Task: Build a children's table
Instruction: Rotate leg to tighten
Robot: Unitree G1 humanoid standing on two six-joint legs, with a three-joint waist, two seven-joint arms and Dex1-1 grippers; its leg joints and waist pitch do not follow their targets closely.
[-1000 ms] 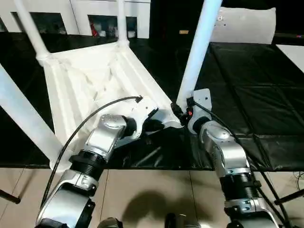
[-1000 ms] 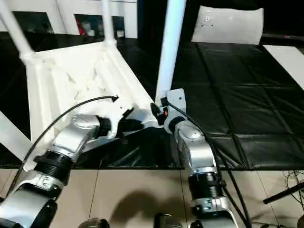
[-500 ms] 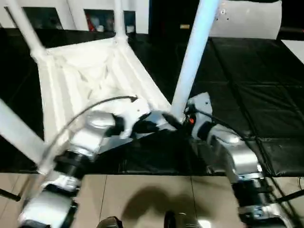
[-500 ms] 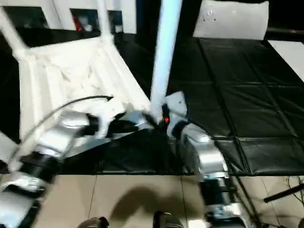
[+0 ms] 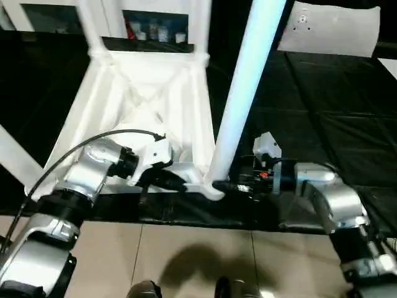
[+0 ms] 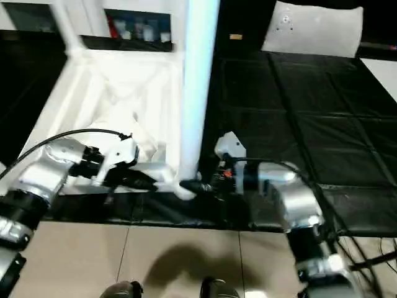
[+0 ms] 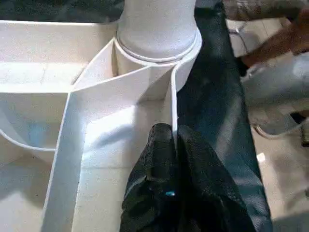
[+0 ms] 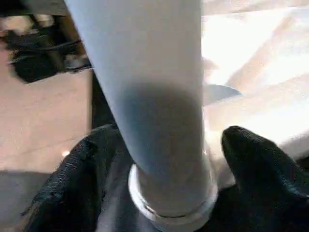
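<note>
The children's table point(image 5: 142, 105) lies upside down on the black mat, ribbed underside up, with its white legs standing in the corner sockets. The nearest leg point(image 5: 245, 81) rises from the front right socket point(image 5: 211, 186). My left gripper point(image 5: 180, 183) is shut on the thin rim wall just beside that socket, and in the left wrist view both fingers point(image 7: 161, 145) pinch the wall. My right gripper point(image 8: 161, 140) reaches in from the right, open, with one black finger point(image 8: 256, 164) on each side of the leg's base.
Other legs stand at the far left point(image 5: 93, 28), far right point(image 5: 201, 25) and near left point(image 5: 12, 158) corners. A white cabinet with glass doors point(image 5: 155, 28) is behind. A flat white panel point(image 5: 329, 28) lies at the back right. The mat point(image 5: 322, 118) ends at tan floor point(image 5: 186, 261) in front.
The head camera has shifted. My right gripper's fingers have spread apart around the leg's base, and that forearm has swung out to the right. The left gripper keeps its hold on the rim.
</note>
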